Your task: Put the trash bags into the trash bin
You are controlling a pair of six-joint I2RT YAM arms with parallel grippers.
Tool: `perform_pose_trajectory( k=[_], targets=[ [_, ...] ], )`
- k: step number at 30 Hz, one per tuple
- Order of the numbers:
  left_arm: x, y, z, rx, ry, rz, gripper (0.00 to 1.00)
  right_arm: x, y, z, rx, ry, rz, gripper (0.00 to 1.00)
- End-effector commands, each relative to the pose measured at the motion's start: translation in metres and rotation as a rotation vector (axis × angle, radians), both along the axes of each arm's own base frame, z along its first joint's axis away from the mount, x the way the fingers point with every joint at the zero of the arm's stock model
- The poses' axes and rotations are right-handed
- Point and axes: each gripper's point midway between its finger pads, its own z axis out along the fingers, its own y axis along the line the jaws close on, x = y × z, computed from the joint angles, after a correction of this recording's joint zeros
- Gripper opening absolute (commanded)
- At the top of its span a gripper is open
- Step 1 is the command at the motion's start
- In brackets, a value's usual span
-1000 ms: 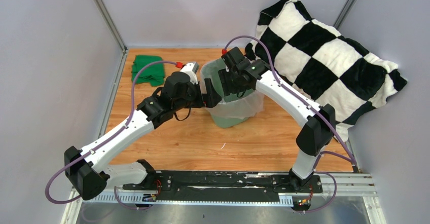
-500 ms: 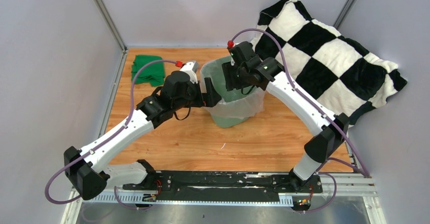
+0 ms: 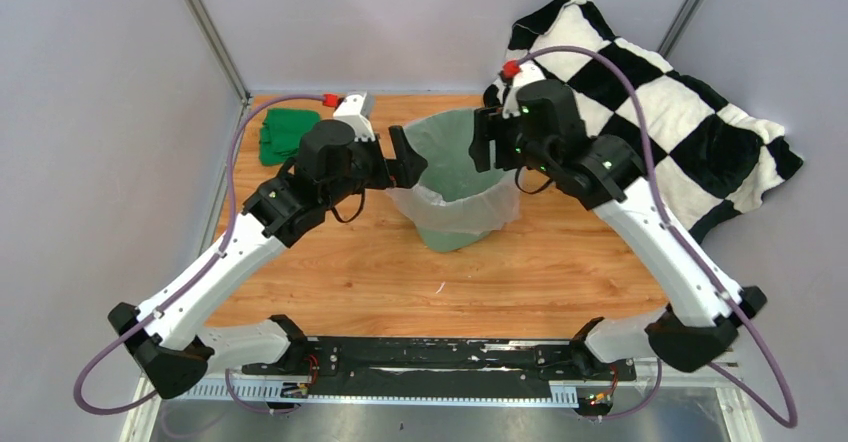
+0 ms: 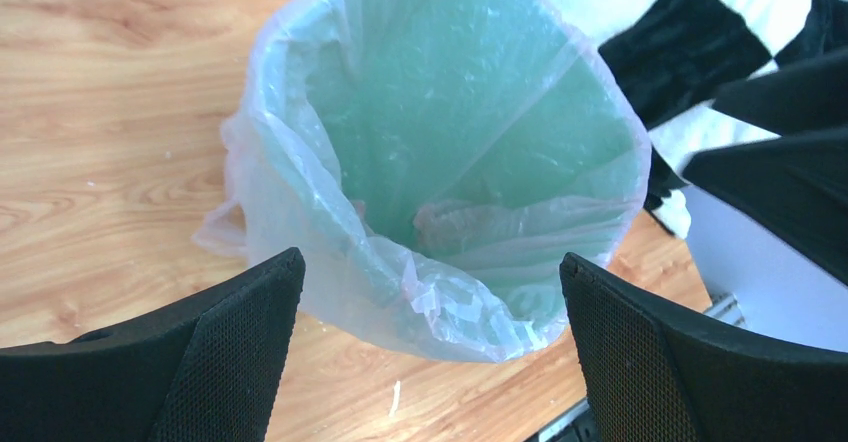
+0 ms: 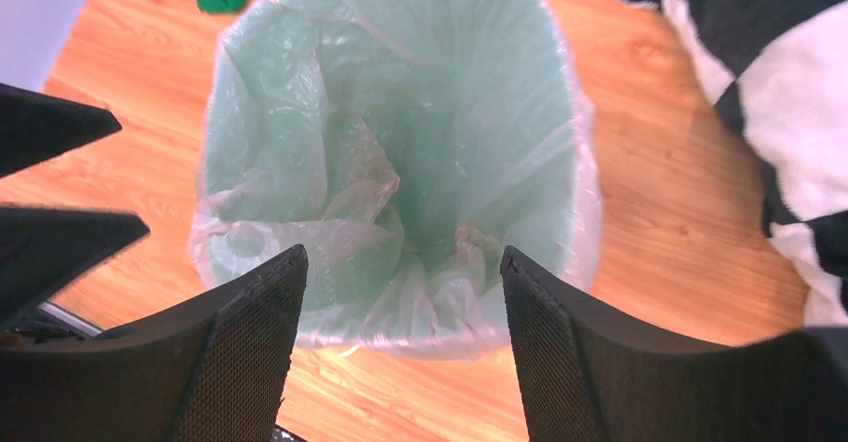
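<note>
Seated in the trash bin (image 3: pixel 458 234) below and between left tool (image 4: pixel 430 262) and right tool (image 5: pixel 402 252), both spread wide and gripping nothing: trash bag (image 4: pixel 330 222), mouth over rim; judged nearly done, only loose folds remaining.

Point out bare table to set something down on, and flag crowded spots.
Widest free patch: the table between the trash bin and the arms' base rail. A smaller one lies right of the bin, short of the checkered cushion. Crowded: the bin's rim, with the left gripper and right gripper on either side, and the back-left corner with the green cloth.
</note>
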Motion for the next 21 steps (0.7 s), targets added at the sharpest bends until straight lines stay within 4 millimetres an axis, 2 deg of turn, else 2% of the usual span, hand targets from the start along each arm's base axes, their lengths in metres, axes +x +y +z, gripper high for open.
perform_pose_trajectory(
  k=[1,5,8,10,16,21],
  targets=[
    [-0.006,0.025,0.026,0.046,-0.069,0.063,1.00,-0.017,-0.027,0.031,0.016,-0.129,-0.025,0.75],
    [-0.016,0.048,0.038,0.071,-0.115,0.101,1.00,-0.033,-0.054,0.039,0.015,-0.188,-0.062,0.79],
    [-0.022,0.061,0.043,0.091,-0.144,0.117,1.00,-0.046,-0.072,0.037,0.021,-0.217,-0.086,0.89],
    [-0.026,0.070,0.043,0.103,-0.164,0.133,1.00,-0.055,-0.084,0.031,0.025,-0.235,-0.100,0.91],
    [-0.031,0.086,0.030,0.157,-0.182,0.158,1.00,-0.068,-0.105,0.020,0.037,-0.270,-0.141,0.98],
    [-0.036,0.095,0.016,0.183,-0.182,0.168,1.00,-0.074,-0.114,0.023,0.061,-0.302,-0.163,1.00]
  ],
)
